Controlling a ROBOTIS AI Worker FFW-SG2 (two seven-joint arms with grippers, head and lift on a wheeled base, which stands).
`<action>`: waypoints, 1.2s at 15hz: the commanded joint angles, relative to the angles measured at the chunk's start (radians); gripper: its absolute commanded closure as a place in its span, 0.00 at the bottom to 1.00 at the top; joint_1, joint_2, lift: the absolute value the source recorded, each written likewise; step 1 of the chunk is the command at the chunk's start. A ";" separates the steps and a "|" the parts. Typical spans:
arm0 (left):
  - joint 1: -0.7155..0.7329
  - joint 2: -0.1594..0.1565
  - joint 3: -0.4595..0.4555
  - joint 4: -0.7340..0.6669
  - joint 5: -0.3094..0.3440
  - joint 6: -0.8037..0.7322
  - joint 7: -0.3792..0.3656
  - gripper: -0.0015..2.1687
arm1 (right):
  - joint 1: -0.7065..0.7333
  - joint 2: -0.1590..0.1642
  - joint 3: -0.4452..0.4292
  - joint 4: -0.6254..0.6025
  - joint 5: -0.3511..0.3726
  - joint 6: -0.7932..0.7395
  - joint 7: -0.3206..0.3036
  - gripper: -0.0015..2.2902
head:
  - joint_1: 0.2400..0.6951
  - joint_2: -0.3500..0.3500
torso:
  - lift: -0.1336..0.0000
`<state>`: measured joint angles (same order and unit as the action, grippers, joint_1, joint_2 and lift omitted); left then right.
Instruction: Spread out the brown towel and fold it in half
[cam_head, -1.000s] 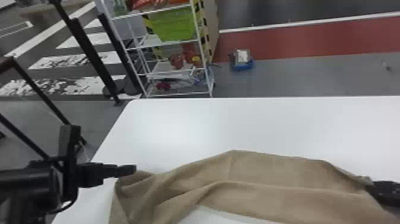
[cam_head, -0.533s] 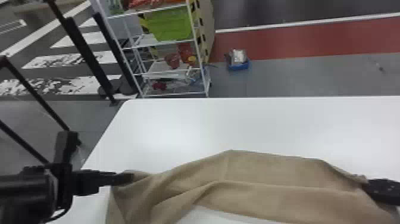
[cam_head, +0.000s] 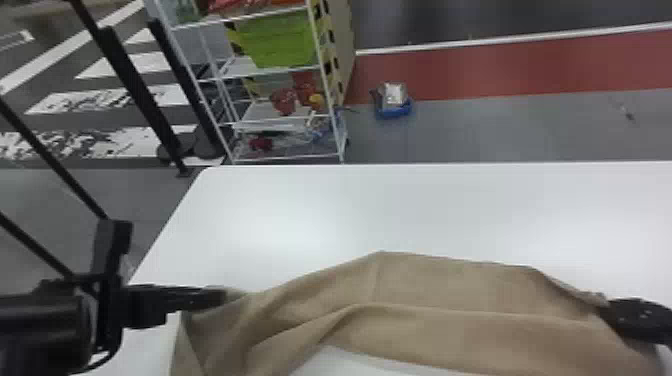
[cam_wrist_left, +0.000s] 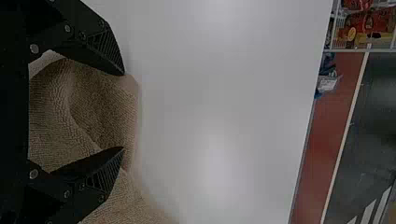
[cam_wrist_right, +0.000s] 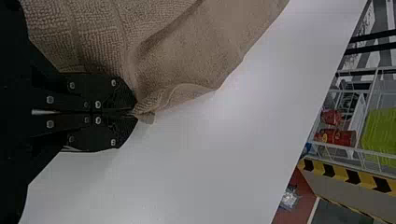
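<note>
The brown towel (cam_head: 450, 290) lies creased across the near part of the white table, its left part bunched in folds. At its left end is my left gripper (cam_head: 222, 298); in the left wrist view that left gripper (cam_wrist_left: 123, 111) stands open, with towel (cam_wrist_left: 88, 107) between and beneath its spread fingers. My right gripper (cam_head: 607, 310) is at the towel's right end. Seen from its wrist, the right gripper (cam_wrist_right: 135, 112) is shut on a corner of the towel (cam_wrist_right: 187, 60), and the cloth stretches away from the fingertips.
The white table (cam_head: 400, 210) extends beyond the towel to its far edge. Past it on the floor stand a wire shelf (cam_head: 285, 125) with a green bin (cam_head: 280, 40) and a small blue container (cam_head: 393, 102). Black posts rise at the left.
The left gripper has shifted slightly left and lower in the head view, and the towel's left end has shifted a little. The right gripper appears slightly farther left.
</note>
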<state>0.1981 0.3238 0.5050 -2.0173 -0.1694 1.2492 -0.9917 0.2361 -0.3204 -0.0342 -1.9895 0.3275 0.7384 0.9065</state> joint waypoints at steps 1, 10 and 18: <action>0.001 0.000 -0.002 0.000 -0.005 -0.010 0.002 0.30 | 0.002 0.000 -0.001 -0.002 -0.002 -0.003 0.000 0.72 | 1.00 0.88 | 0.07; 0.006 -0.002 0.007 -0.006 -0.027 -0.072 0.013 0.08 | 0.005 0.000 -0.010 -0.005 -0.018 0.000 0.005 0.72 | 1.00 0.89 | 0.07; 0.010 0.006 -0.014 0.023 -0.050 -0.084 -0.010 0.18 | 0.003 0.000 -0.020 -0.008 -0.039 0.000 0.009 0.72 | 1.00 0.91 | 0.07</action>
<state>0.2083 0.3288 0.4976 -1.9953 -0.2166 1.1653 -0.9999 0.2398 -0.3207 -0.0522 -1.9957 0.2901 0.7387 0.9161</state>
